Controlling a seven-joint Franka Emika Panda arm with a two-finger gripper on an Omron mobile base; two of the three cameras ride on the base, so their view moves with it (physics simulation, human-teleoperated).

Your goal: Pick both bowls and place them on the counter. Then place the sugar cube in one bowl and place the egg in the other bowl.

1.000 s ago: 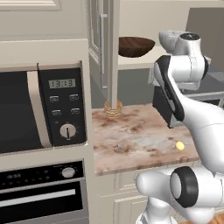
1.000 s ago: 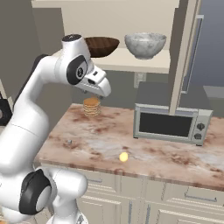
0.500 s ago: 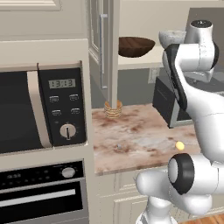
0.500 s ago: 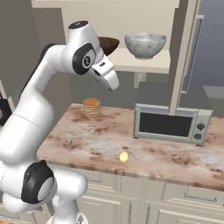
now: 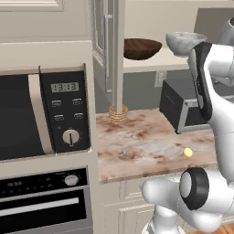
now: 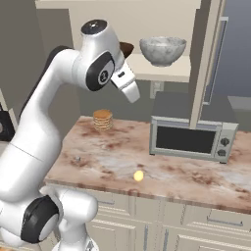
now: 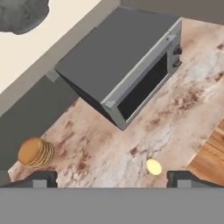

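- Hand view looks down on the counter [image 7: 175, 113]: the gripper [image 7: 112, 177] has its fingertips spread wide apart with nothing between them.
- Both bowls sit on the cream shelf [image 6: 162, 73] above the counter, the wooden bowl [image 5: 142, 48] to the left of the grey bowl [image 6: 163, 50]; neither is picked yet.
- The egg [image 6: 138, 175] lies near the counter's front edge, well apart from the small oven [image 6: 192, 128]; the sugar cube [image 5: 124, 153] is a speck further left.
- For a clean pick, the arm should likely level its wrist with the shelf, straddle one rim of the nearer bowl, and lift before pulling back.
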